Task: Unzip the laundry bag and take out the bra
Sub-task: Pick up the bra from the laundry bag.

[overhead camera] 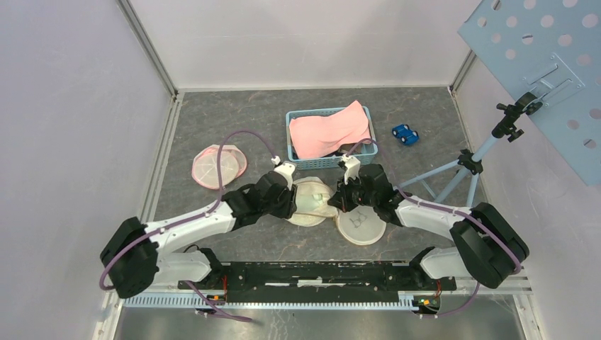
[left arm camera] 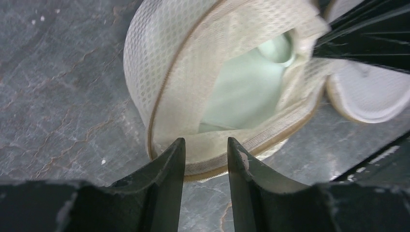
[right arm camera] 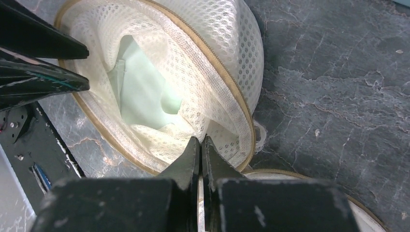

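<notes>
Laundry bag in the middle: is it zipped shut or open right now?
Open. The laundry bag's zipper edges gape apart, and the pale green bra shows inside through the gap.

Plain white walls (overhead camera: 71, 106) close in the left and far sides. The worktop (overhead camera: 234, 117) is dark grey, veined like slate, evenly lit. At the far right a pale blue panel (overhead camera: 546, 57) with round holes tilts above a tripod (overhead camera: 461, 170). A metal rail (overhead camera: 283, 301) edges the near side.

left arm (overhead camera: 191, 223), right arm (overhead camera: 432, 212): white links, black joints | cables (overhead camera: 227, 152): purple | tool fingers (left arm camera: 164, 169): black, tapered | base rail (overhead camera: 312, 273): black
</notes>
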`<state>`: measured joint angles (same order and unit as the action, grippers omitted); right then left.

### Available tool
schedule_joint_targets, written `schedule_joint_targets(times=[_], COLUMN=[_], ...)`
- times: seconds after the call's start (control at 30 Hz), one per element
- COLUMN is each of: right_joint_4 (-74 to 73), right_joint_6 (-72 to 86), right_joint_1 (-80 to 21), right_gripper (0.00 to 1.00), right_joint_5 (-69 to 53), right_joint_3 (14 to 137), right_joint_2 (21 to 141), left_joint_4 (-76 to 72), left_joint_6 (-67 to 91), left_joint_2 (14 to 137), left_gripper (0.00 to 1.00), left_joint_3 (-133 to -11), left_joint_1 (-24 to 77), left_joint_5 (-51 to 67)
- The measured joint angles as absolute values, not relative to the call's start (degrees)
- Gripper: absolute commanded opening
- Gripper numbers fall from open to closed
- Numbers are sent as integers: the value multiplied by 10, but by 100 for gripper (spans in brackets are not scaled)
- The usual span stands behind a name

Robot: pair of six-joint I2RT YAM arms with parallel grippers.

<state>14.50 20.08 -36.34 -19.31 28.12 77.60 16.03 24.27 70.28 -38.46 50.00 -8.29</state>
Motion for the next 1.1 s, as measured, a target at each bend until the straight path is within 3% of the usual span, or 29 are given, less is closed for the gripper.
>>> schedule_joint_targets(times=[0.27,0.63,1.1], right_joint_4=[137,128,128], right_joint_6=[197,197,197], right_joint_1=[-363,-363,-363], right_gripper=[0,0,0], right_joint_5=[-195,-196,-199], right_joint_3=[279,279,276], right_joint_2=[761,753,741], left_joint_4=[74,-20,-135], left_joint_6=[255,345,459], left_joint_2=[659,767,813], left_gripper=[46,45,46], left_joint_3=[-369,-369,-357], left_joint_1=[531,542,542], left_joint_5=[-59,-67,-120])
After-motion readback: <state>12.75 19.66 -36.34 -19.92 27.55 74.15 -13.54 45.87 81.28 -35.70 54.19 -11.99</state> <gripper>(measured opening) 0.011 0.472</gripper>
